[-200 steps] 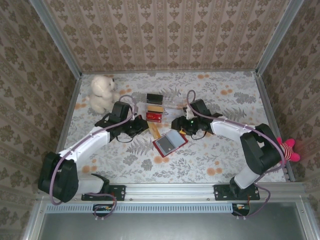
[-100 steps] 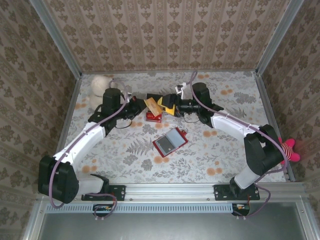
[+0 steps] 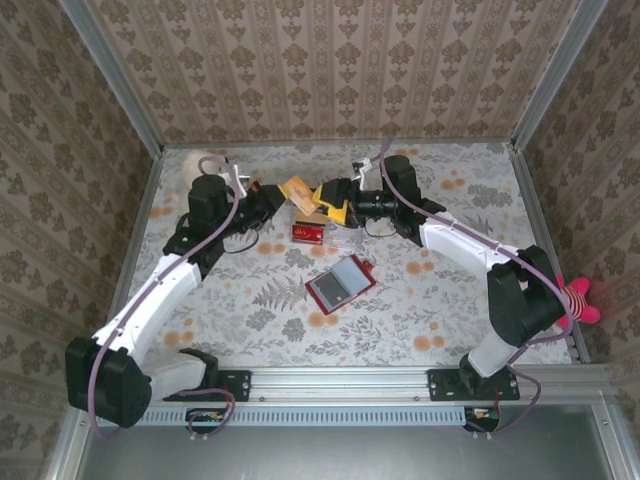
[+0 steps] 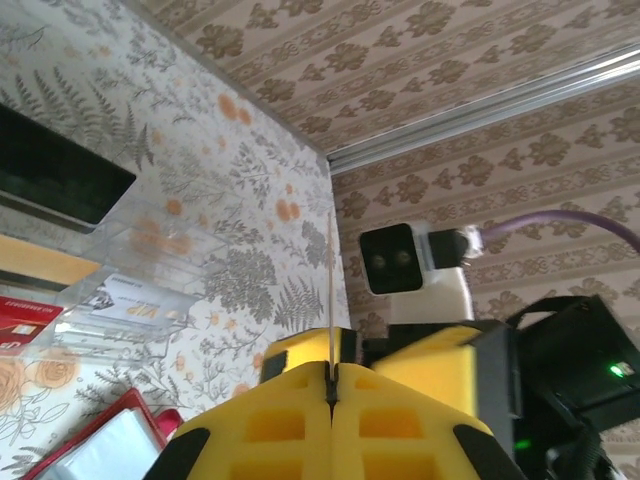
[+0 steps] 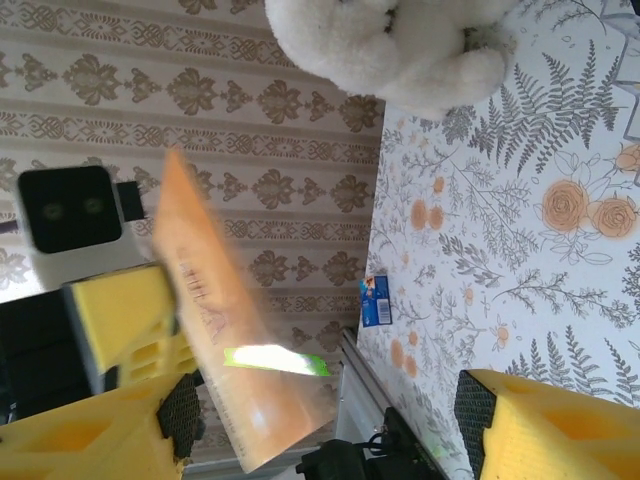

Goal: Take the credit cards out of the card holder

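So the floral counter (image 3: 450,310) takes up most of the top view, and both arms are stretched toward the back of it. The left arm (image 3: 160,285) comes in from the left and the right arm (image 3: 462,250) from the right, and they nearly meet in the middle. There's a fluffy white teddy (image 5: 400,45) at the back left, just behind the left arm's wrist.

A clear plastic tray (image 4: 140,245) sits below where the arms meet, with a flat black piece in its back slot. A red printed packet (image 3: 308,232) is on its near side.

The red card holder (image 3: 340,283) lies open on the counter, greyish sleeve facing up. It's nearer the arm bases than the tray and well clear of both sets of fingers.

One orange credit card (image 3: 298,190) is up in the air over the back of the counter. The left fingers (image 4: 318,395) are pressed together on it. In the left wrist view it's just a thin edge-on line coming out of the seam between them.

The right fingers (image 3: 333,200) are spread wide and not pinching anything. From the right wrist view the card looks blurry and sits close to one finger, but I can't tell if it actually touches.
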Tool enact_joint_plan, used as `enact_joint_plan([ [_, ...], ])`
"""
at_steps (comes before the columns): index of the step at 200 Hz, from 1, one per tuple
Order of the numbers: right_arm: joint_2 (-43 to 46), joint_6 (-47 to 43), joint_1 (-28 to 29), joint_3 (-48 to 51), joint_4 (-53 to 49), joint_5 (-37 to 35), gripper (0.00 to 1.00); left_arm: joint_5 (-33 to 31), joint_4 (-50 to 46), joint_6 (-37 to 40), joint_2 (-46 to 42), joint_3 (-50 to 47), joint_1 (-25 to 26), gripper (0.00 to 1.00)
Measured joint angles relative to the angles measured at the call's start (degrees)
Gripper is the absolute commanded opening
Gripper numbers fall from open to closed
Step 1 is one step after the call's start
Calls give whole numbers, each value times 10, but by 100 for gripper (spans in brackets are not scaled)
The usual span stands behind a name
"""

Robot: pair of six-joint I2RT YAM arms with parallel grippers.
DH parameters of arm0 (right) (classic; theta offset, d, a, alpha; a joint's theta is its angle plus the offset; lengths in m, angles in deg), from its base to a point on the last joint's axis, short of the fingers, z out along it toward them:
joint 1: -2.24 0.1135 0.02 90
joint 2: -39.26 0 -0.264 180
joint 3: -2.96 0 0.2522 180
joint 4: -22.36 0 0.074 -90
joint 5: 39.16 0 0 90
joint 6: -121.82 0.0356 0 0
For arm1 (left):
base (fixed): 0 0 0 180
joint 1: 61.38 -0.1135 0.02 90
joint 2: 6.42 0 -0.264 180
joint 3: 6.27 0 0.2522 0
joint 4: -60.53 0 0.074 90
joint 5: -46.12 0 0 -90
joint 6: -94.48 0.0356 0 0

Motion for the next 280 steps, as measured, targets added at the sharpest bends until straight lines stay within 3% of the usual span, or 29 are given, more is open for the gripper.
enact_joint_plan([
  [25, -10, 19, 7, -10, 15, 3, 60, 0, 11, -5, -7, -5, 0, 0],
  [118, -27, 102, 10, -15, 120, 32, 9, 0, 8, -17, -19, -30, -19, 0],
  [133, -30, 104, 10, -15, 124, 33, 0, -1, 7, -17, -21, -34, -21, 11],
  [180, -57, 84, 7, -23, 109, 35, 0, -18, -38, -14, -28, -47, -39, 63],
  [206, -63, -3, -1, -48, 28, 18, 0, -35, -88, 2, -29, -49, -61, 87],
  [230, -63, -141, -4, -86, -70, -23, 0, -54, -135, 25, -29, -56, -80, 100],
  [280, -84, -418, -5, -113, -149, -57, 0, -68, -174, 45, -7, -103, -113, 100],
])
